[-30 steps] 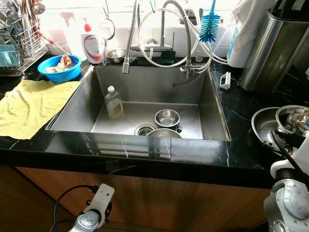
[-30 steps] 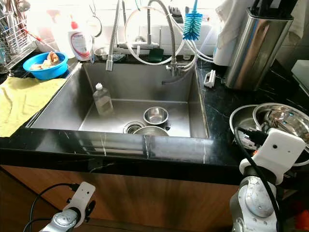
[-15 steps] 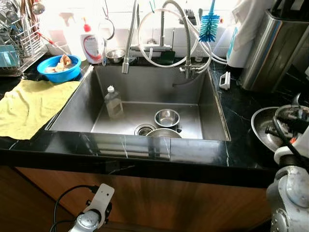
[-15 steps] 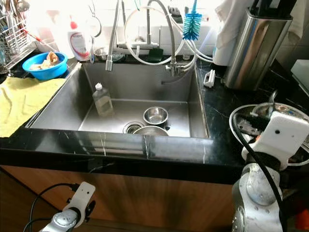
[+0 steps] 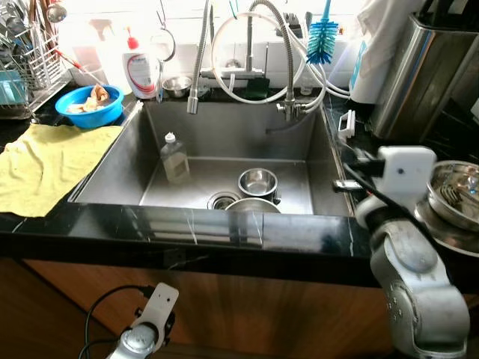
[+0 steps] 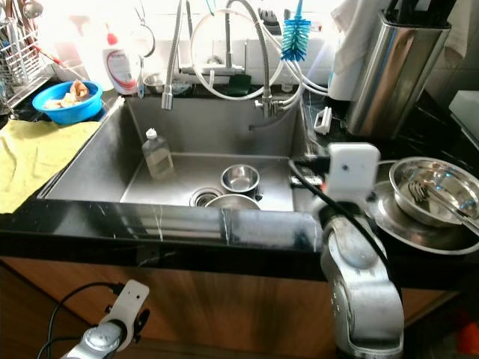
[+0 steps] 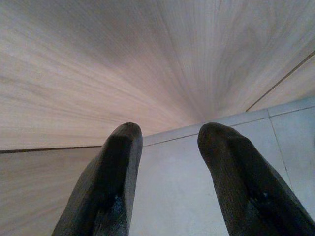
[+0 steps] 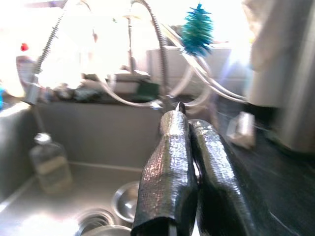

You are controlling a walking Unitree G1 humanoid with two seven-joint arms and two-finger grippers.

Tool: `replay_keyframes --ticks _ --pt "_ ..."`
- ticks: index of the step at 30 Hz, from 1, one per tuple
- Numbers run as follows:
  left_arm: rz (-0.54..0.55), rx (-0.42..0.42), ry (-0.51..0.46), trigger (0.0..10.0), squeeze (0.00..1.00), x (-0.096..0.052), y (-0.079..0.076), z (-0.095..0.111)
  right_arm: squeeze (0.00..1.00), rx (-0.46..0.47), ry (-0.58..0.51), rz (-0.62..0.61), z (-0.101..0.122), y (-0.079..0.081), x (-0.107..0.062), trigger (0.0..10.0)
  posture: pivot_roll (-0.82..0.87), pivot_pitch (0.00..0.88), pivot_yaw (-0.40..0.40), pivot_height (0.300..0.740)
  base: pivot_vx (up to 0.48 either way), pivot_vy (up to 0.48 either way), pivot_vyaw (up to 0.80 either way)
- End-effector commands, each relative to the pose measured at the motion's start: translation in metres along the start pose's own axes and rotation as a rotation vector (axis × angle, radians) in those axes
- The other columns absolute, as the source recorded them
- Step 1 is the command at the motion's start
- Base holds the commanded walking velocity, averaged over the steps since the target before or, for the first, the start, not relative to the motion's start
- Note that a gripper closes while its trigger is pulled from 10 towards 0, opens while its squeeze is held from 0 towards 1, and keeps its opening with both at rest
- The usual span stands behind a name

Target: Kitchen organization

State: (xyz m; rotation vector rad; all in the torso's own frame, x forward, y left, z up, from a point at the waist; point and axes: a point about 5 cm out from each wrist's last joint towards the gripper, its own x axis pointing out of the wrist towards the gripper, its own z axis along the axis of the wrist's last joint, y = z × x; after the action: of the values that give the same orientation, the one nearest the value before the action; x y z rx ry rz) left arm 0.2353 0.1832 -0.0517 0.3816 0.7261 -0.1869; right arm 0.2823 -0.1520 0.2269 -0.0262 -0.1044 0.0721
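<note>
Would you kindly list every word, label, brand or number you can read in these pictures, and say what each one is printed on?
No text can be read.
White dish soap bottle behind the sink: a red and white label, print too small and washed out by glare.
Clear bottle in the sink: a pale label, blurred, no letters legible.
White housing of the right arm: no marking visible.

Right claw (image 8: 189, 123) closed, left (image 7: 167, 142) apart.

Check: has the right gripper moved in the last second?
Yes. The right gripper has swung from over the steel bowls on the right counter toward the robot's left, and is now over the sink's right edge, fingers closed.
</note>
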Motion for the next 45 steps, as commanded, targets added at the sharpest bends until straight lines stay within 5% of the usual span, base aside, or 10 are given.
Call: replay_keyframes --ticks 1,7,17,33,34,35,36,38,39,45 --pt "0.009 0.003 0.01 10.0 0.0 -0.001 0.004 -0.003 0.0 0.022 0.011 0.043 -0.001 0.0 0.007 10.0 -0.14 0.0 0.042 0.74 0.0 0.0 0.0" --pt "0.009 0.001 0.013 10.0 0.0 -0.001 0.004 -0.003 0.0 0.291 0.169 0.12 -0.023 0.002 0.026 10.0 -0.15 0.0 0.045 0.74 0.0 0.0 0.0" --pt "0.008 0.001 0.012 10.0 0.0 -0.001 0.004 -0.003 0.0 0.281 0.3 0.149 -0.049 -0.005 0.055 10.0 -0.14 0.0 0.05 0.74 0.0 0.0 0.0" --pt "0.008 -0.001 0.021 10.0 0.0 -0.002 0.004 -0.006 0.0 0.287 0.353 0.166 -0.068 -0.008 0.059 10.0 -0.14 0.0 0.05 0.74 0.0 0.0 0.0" --pt "0.009 -0.001 0.021 10.0 0.0 -0.002 0.004 -0.006 0.27 0.287 0.355 0.167 -0.069 -0.009 0.059 10.0 -0.14 0.0 0.049 0.74 0.0 0.0 0.0" --pt "0.009 -0.002 0.021 10.0 0.0 -0.002 0.004 -0.006 0.27 0.287 0.355 0.167 -0.07 -0.009 0.059 10.0 -0.14 0.0 0.049 0.74 0.0 0.0 0.0" --pt "0.009 -0.002 0.021 10.0 0.0 -0.002 0.004 -0.006 0.45 0.287 0.355 0.168 -0.07 -0.009 0.059 10.0 -0.13 0.0 0.048 0.74 0.0 0.0 0.0" --pt "0.01 -0.003 0.022 10.0 0.0 -0.002 0.004 -0.007 0.48 0.284 0.356 0.171 -0.071 -0.008 0.059 10.0 -0.13 0.0 0.049 0.74 0.0 0.0 0.0" --pt "0.01 -0.004 0.023 10.0 0.0 -0.002 0.004 -0.007 0.65 0.282 0.357 0.176 -0.071 -0.007 0.059 10.0 -0.13 0.0 0.047 0.74 0.0 0.0 0.0" --pt "0.013 -0.006 0.023 10.0 0.0 -0.002 0.004 -0.007 0.63 0.275 0.352 0.184 -0.07 -0.004 0.06 10.0 -0.13 0.0 0.046 0.74 0.0 0.0 0.0"
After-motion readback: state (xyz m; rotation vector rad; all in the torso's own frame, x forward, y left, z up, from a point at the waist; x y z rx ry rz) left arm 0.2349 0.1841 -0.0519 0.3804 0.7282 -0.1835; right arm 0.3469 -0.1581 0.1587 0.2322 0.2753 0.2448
